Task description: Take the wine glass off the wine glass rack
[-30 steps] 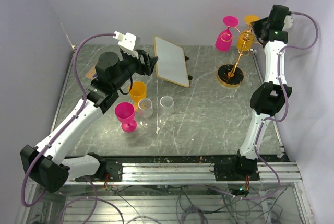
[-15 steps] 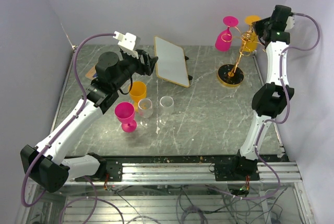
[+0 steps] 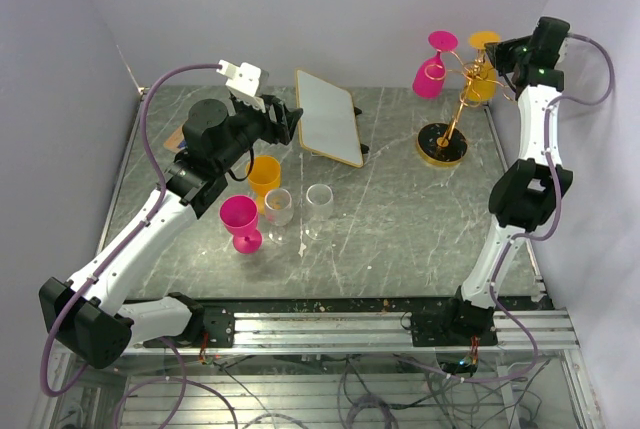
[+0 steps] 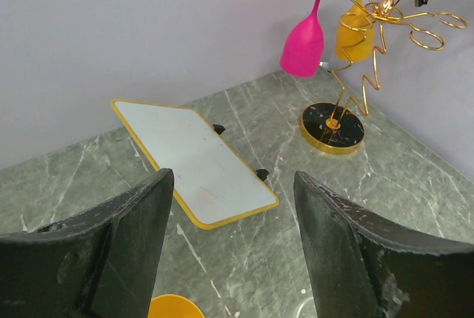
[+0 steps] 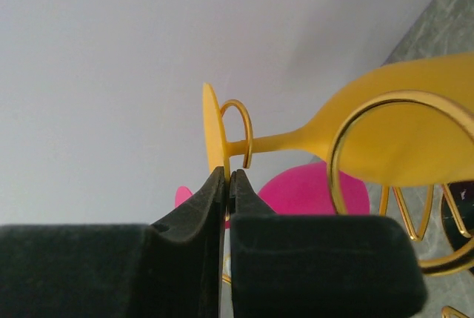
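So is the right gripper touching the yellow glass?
Touching. The right wrist view shows the right gripper shut on the foot of the yellow glass, the foot's rim running down between its fingertips.

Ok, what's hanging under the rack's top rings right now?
A pink glass and a yellow glass hang bowl-down from the rack. Its other visible loops are empty. The bowls' insides face down, unseen.
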Controlling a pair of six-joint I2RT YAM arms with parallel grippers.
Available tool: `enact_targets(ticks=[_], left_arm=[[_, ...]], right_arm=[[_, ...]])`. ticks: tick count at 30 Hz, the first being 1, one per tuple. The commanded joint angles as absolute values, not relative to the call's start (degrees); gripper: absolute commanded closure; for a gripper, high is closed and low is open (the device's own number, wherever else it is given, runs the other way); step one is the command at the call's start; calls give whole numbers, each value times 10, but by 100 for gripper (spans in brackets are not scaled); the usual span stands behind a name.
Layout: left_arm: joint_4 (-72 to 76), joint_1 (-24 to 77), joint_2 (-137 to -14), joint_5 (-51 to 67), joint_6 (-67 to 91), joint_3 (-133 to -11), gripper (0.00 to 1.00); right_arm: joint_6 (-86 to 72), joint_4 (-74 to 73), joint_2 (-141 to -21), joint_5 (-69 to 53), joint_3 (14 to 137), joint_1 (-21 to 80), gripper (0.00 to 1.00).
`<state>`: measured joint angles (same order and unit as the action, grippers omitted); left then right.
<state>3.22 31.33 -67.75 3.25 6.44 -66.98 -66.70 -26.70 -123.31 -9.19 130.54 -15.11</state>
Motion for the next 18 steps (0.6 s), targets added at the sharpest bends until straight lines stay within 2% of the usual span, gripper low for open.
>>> enact_targets(ticks=[1,18], left_arm=[[56,317,-680,41,67,-676,24],[54,317,-679,43,69,-677,24]], right_arm=[[-703,-205,-1195,-144,1258,-162,100],[-782,-109,-1106,-221,1117,-187,100]])
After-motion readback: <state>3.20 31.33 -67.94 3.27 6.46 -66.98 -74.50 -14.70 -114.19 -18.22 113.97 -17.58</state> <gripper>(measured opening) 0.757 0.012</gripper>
